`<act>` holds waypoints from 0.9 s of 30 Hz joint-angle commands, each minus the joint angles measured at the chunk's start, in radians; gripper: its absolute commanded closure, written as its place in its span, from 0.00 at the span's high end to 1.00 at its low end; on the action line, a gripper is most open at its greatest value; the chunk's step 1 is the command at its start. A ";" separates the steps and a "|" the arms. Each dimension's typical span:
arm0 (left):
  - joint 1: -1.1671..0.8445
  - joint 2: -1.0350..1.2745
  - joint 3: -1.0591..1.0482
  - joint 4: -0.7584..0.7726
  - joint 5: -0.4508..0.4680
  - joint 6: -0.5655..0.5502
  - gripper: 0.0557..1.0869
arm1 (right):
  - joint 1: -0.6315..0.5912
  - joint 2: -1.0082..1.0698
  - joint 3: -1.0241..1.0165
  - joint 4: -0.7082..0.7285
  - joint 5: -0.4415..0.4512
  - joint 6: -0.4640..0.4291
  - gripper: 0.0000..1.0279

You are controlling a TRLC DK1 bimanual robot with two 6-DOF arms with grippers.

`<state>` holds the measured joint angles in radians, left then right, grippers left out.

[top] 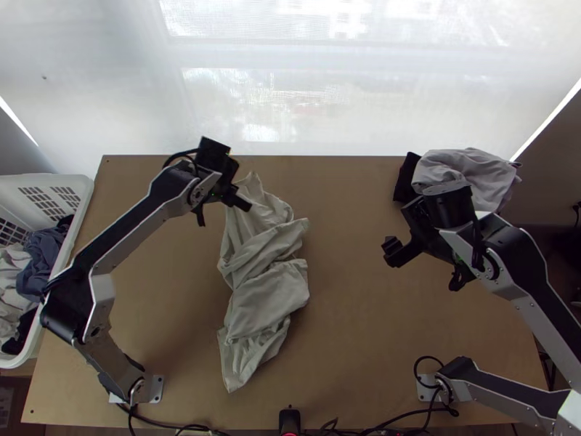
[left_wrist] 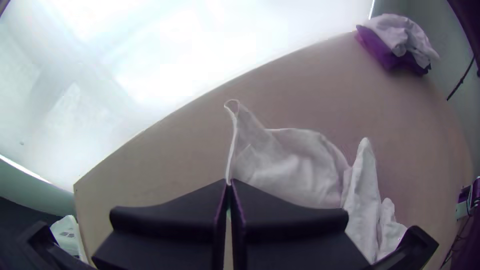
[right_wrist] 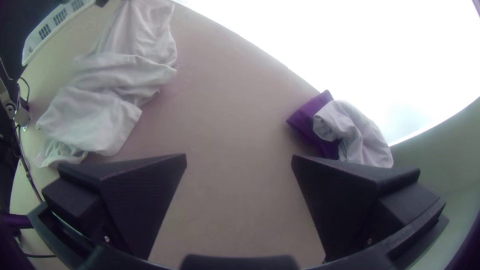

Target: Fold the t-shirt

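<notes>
The left gripper (top: 222, 200) is at the upper end of a pale grey-green t-shirt (top: 269, 291), which lies bunched and twisted in a long strip left of the table's middle. In the left wrist view the gripper (left_wrist: 229, 183) is shut, with a thin edge of the t-shirt (left_wrist: 295, 165) pinched between its fingertips. Over the right part of the table, the right gripper (top: 427, 269) stands apart from the shirt. Its own wrist view has that gripper (right_wrist: 239, 157) wide open, nothing between its fingers; the t-shirt (right_wrist: 95, 110) lies off to one side.
A light grey cloth (top: 468, 171) rests on a dark folded cloth (top: 405, 178) at the table's far right corner, beyond the right gripper. A white basket (top: 83, 192) holding clothes stands at the left edge. Cables run along the near edge.
</notes>
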<state>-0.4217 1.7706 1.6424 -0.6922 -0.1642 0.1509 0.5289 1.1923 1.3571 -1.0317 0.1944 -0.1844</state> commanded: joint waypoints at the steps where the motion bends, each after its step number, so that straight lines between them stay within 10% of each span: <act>1: 0.126 -0.158 -0.015 -0.018 0.006 0.018 0.04 | 0.100 0.079 0.094 -0.014 -0.010 -0.024 0.95; 11: 0.245 -0.292 -0.116 -0.012 0.006 0.032 0.04 | 0.335 0.332 0.232 -0.019 -0.271 0.089 0.95; 27: 0.353 -0.355 -0.234 0.008 0.011 0.039 0.04 | 0.447 0.750 0.358 0.084 -0.319 0.117 0.93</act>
<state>-0.0971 1.4292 1.4441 -0.6945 -0.1535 0.1898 0.9459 1.7935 1.6642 -1.0050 -0.1032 -0.0887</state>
